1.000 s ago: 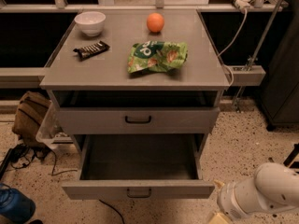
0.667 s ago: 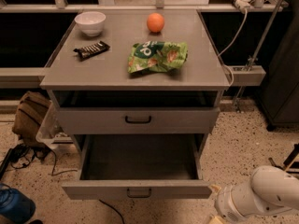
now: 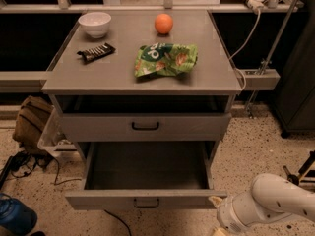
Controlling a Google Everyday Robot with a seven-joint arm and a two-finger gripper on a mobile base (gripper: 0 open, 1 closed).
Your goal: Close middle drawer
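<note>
The middle drawer [image 3: 146, 199] is pulled far out of the grey cabinet [image 3: 142, 80]. It is empty inside, and its low front has a small dark pull handle at the centre. My white arm [image 3: 268, 205] comes in from the lower right. My gripper [image 3: 215, 201] is at the right end of the drawer's front, right by its corner. Most of the gripper is hidden behind the wrist.
The top drawer [image 3: 145, 126], with a black handle, stands slightly out above. On the cabinet top are a white bowl [image 3: 95, 23], an orange [image 3: 164, 23], a green chip bag [image 3: 166, 59] and a dark snack bar [image 3: 96, 52]. A brown bag [image 3: 30, 122] and cables lie on the floor at left.
My arm has moved a little to the left, toward the right corner of the middle drawer's front. The drawer has not moved.
</note>
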